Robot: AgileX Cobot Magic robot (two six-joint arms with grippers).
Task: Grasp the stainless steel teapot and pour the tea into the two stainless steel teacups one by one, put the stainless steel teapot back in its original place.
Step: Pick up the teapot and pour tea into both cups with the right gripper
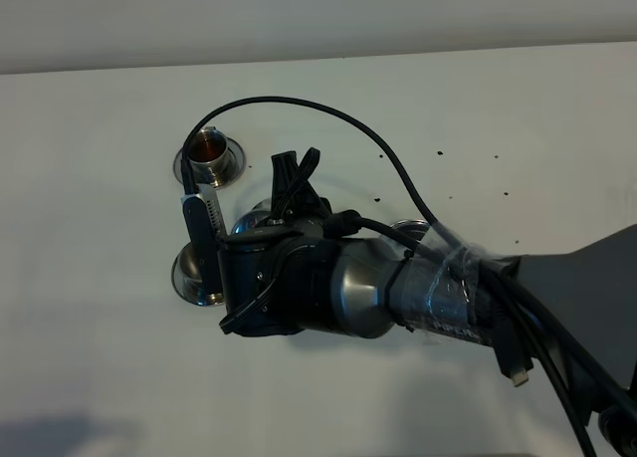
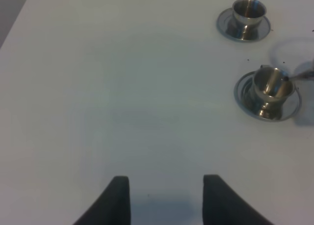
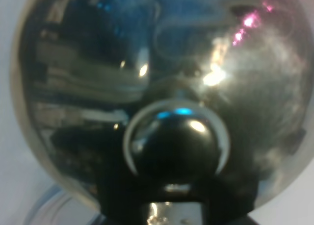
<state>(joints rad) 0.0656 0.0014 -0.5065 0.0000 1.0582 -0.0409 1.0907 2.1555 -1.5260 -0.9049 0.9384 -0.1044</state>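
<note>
White tabletop fills the background under both arms. Largest, the shiny rounded stainless steel teapot sits right against the right gripper, whose jaws are closed on it. Two small steel teacups on round saucers stand well ahead of the left gripper, its jaws apart and empty
</note>
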